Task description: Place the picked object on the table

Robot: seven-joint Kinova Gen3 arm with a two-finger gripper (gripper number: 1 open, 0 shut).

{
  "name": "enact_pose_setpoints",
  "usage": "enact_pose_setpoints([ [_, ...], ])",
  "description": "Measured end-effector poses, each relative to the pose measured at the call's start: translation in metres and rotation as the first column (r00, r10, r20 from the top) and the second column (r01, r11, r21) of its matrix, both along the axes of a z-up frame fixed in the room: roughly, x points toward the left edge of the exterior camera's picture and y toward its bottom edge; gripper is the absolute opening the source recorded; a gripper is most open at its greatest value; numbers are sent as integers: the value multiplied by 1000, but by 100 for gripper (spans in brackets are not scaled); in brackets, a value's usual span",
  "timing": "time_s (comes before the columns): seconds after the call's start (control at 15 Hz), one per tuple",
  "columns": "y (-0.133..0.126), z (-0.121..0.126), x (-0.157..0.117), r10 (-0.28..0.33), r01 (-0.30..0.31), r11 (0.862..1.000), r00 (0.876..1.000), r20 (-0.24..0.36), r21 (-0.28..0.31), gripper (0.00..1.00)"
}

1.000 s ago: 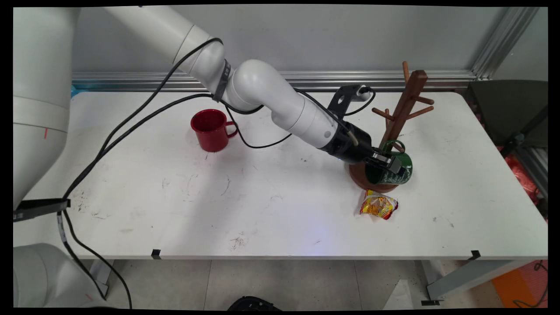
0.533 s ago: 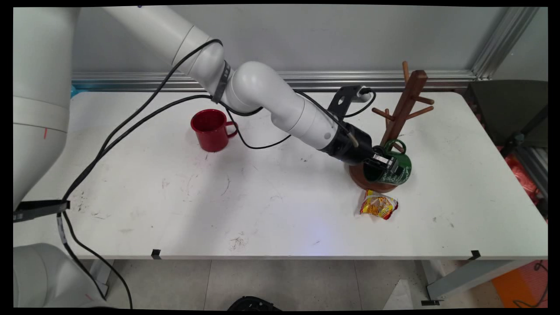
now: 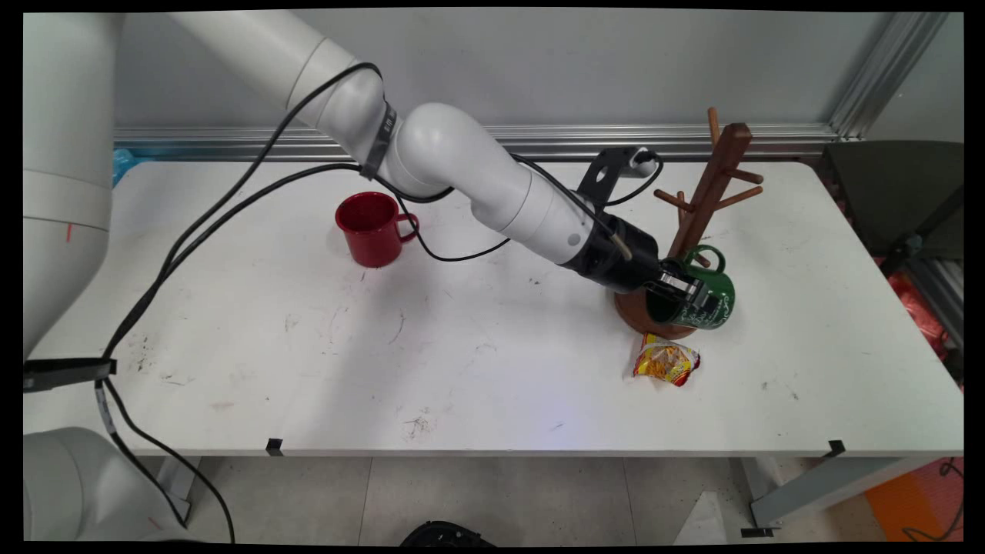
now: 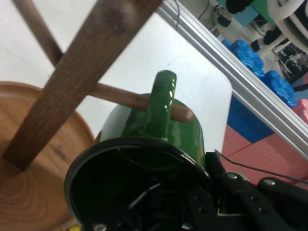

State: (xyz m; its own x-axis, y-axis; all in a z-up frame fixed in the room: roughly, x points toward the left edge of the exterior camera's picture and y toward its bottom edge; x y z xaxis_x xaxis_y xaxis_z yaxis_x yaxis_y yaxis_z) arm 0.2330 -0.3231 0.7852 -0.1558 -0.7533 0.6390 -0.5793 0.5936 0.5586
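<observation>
My gripper (image 3: 682, 290) is shut on the rim of a green mug (image 3: 712, 308), one finger inside the mug and one outside. The mug lies tipped on its side just above the round base (image 3: 632, 314) of a wooden mug tree (image 3: 712, 185) at the table's right. In the hand view the mug (image 4: 187, 139) fills the lower middle, gripped by my gripper (image 4: 195, 211). Its handle (image 4: 161, 103) crosses a low peg (image 4: 115, 95) of the tree's post (image 4: 82, 72), and the peg's tip shows just past the handle.
A red mug (image 3: 372, 228) stands upright at the table's left back. A yellow and red snack packet (image 3: 666, 362) lies in front of the tree's base. Black cables hang from the arm over the table's left half. Further pegs stick out higher on the post.
The gripper has carried the green mug a little to the right along the tree's low peg, and the mug's handle sits further right than before. Nothing else moved.
</observation>
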Motion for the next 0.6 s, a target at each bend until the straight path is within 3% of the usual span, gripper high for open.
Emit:
enact_pose_setpoints([
  [0.6,31,26,6,-56,56,998,998,-20,-9,0],
])
